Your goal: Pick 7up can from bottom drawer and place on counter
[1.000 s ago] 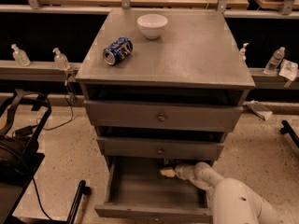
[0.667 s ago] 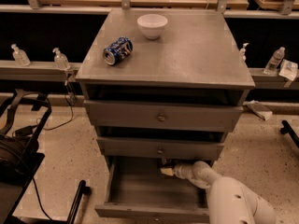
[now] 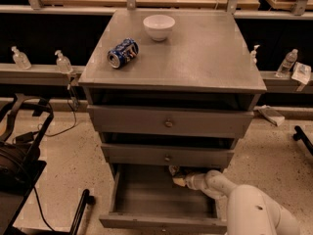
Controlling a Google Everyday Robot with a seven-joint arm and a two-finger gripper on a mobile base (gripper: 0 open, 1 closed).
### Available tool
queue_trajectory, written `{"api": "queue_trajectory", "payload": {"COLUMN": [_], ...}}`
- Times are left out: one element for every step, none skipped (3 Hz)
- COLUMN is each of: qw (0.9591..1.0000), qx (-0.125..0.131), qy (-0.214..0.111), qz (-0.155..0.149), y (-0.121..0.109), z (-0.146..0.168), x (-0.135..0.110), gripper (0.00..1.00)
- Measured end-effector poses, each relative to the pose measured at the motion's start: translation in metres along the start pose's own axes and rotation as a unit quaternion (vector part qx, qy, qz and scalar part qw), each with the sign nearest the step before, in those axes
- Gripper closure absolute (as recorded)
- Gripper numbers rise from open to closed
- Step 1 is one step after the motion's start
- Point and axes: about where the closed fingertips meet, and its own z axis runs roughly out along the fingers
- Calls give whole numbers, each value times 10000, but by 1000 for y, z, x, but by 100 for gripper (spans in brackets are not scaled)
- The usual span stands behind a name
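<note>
The bottom drawer [image 3: 146,199] is pulled open at the foot of the grey cabinet. My gripper [image 3: 179,180] reaches into its back right part, just under the middle drawer's front. A small pale shape [image 3: 173,170] right at the gripper's tip looks like the 7up can. It is mostly hidden under the middle drawer, and I cannot tell if the gripper touches it. The counter [image 3: 195,53] is the flat grey top of the cabinet.
A blue can [image 3: 122,53] lies on its side at the counter's left. A white bowl [image 3: 159,27] stands at the counter's back middle. The two upper drawers [image 3: 168,123] are slightly open. A black wheeled frame [image 3: 24,146] stands on the floor at left.
The gripper stays at the back of the bottom drawer with only a slight shift. Nothing else has moved.
</note>
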Motion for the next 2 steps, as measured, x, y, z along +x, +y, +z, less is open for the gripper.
{"api": "queue_trajectory", "payload": {"qw": [9984, 9931], "qx": [-367, -765], "qy": [-406, -861], "qz": [-105, -239], "y": [15, 31], "z": [-34, -94], "x": [-2, -1], "gripper": [100, 100]}}
